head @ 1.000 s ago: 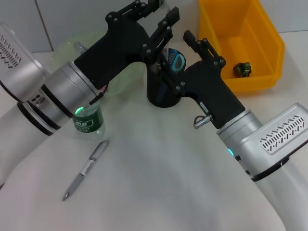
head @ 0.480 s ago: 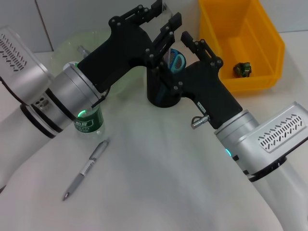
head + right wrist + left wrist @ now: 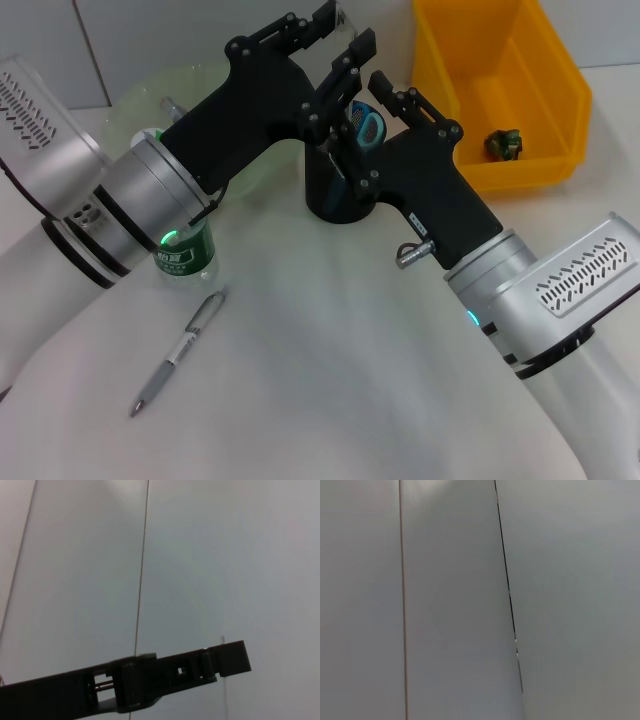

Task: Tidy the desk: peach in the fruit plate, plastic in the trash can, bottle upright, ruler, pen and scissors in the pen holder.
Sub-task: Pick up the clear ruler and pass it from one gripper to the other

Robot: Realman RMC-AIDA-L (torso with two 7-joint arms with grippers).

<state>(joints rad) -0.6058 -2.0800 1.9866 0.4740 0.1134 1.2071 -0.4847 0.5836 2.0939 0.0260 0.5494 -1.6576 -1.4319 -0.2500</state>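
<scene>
The black pen holder (image 3: 338, 195) stands at the table's middle back, with the blue-handled scissors (image 3: 371, 126) upright in it. My right gripper (image 3: 361, 116) is open, one finger on each side of the scissors' handles and apart from them. My left gripper (image 3: 343, 28) hangs just above and behind the holder; a faint clear strip shows at its tip, and I cannot tell if that is the ruler. The silver pen (image 3: 180, 350) lies on the table at front left. The green-labelled bottle (image 3: 184, 256) stands upright, half hidden under my left arm. The peach is hidden.
The pale green fruit plate (image 3: 190, 85) sits at back left behind my left arm. The yellow trash can (image 3: 545, 150) at back right holds a crumpled piece of plastic (image 3: 504, 143). Both wrist views show mostly bare wall.
My left gripper has stayed still above the holder. My right gripper has closed a little around the scissors. The pen and bottle have not moved.
</scene>
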